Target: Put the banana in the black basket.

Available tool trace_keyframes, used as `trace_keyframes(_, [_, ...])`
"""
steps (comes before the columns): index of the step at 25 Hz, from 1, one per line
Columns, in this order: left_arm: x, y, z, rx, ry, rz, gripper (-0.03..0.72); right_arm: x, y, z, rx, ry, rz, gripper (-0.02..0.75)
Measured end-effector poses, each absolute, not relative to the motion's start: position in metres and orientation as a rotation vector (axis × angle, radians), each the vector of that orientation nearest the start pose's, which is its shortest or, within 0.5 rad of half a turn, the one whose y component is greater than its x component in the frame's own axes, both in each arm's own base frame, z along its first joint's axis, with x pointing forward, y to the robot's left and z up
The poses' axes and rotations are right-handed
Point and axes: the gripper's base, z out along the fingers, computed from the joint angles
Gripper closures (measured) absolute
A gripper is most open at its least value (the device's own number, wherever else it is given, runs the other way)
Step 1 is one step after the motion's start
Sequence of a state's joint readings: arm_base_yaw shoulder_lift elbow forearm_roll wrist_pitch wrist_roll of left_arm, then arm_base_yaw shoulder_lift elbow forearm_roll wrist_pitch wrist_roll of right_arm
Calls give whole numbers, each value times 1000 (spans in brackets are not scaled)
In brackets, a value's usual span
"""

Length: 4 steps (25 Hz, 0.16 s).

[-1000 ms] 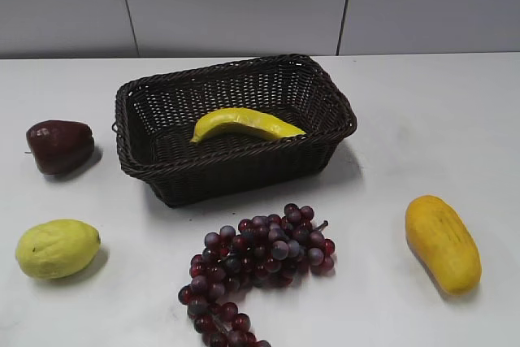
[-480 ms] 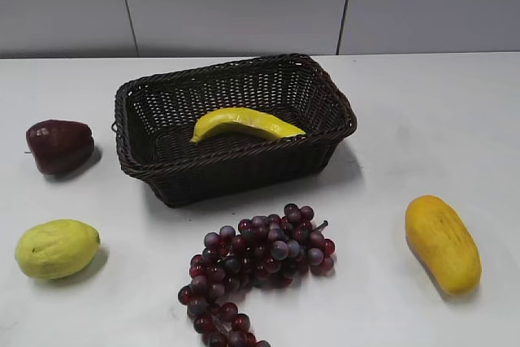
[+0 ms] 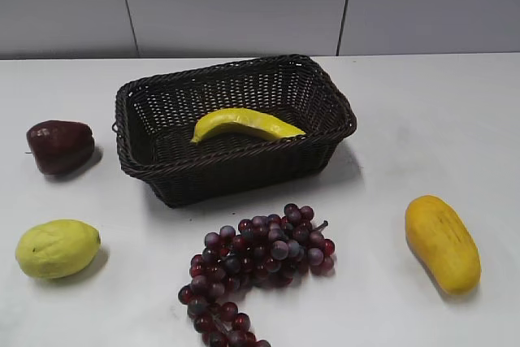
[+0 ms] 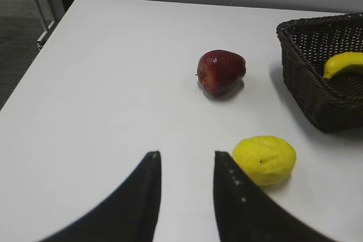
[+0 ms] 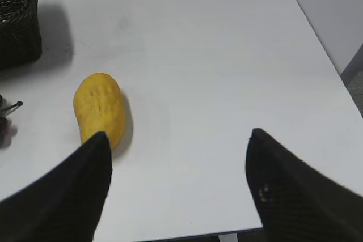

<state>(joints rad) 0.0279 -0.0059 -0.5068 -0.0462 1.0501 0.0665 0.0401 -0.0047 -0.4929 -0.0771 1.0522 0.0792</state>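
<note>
Left gripper [image 4: 186,160], seen only by its wrist camera, hovering with fingers narrowly apart, empty; banana [image 3: 246,123] lying inside black basket [image 3: 236,171]; right gripper [image 5: 177,143] hovering with fingers widely apart, near mango [image 5: 98,107].

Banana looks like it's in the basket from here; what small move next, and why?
Probably none beyond holding both arms back. The banana lies inside the black basket, free of either gripper. The left gripper and right gripper are open, empty, over bare table.
</note>
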Motion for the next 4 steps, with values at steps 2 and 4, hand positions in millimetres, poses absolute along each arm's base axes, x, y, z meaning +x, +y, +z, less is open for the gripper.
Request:
trace_keyframes(2, [-6,-4,280,41,2020,4,454,-4,-6,276,43,2035,-17,148])
trace_keyframes(4, [-6,-4,280,42,2020,5,454,-4,-6,276,43,2035,-17,148])
